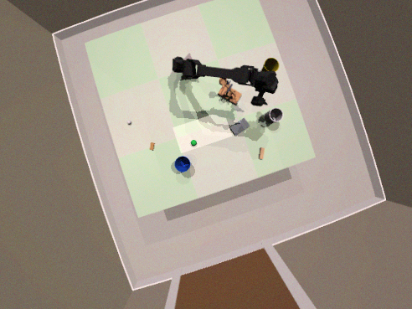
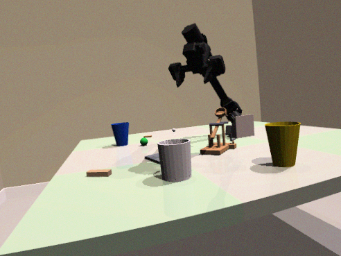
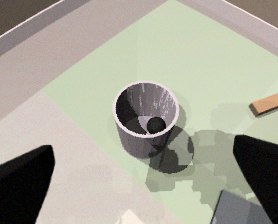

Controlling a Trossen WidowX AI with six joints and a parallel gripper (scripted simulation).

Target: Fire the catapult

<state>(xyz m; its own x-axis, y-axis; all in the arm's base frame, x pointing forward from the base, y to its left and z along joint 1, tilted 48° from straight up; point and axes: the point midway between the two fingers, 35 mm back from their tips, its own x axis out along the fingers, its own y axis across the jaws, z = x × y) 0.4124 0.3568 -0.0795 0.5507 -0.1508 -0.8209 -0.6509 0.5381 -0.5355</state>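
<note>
The white mug (image 1: pixel 275 115) (image 2: pixel 175 163) (image 3: pixel 131 144) stands upright on the table, greyish in this light. In the wrist view a dark round thing (image 3: pixel 156 125), which looks like a ball, lies inside it; its true colour cannot be told. The catapult (image 1: pixel 230 98) (image 2: pixel 216 150) stands between the arm's base and the mug, its throwing arm raised against the crossbar. Its cup (image 2: pixel 220 112) is up, and no ball shows in it. My gripper (image 2: pixel 192 84) (image 3: pixel 145 149) is open and empty, high above the table, with the mug between its fingers in the wrist view but well below.
A green ball (image 1: pixel 193 142) (image 2: pixel 143 141) sits near the blue cup (image 1: pixel 182 164) (image 2: pixel 120 134). A yellow cup (image 1: pixel 271 65) (image 2: pixel 283 143) stands beyond the catapult. A grey plate (image 1: pixel 239 126) (image 3: pixel 232 210) lies near the mug, and a wooden block (image 1: pixel 261 153) (image 2: pixel 99 173) (image 3: pixel 266 105) lies beyond.
</note>
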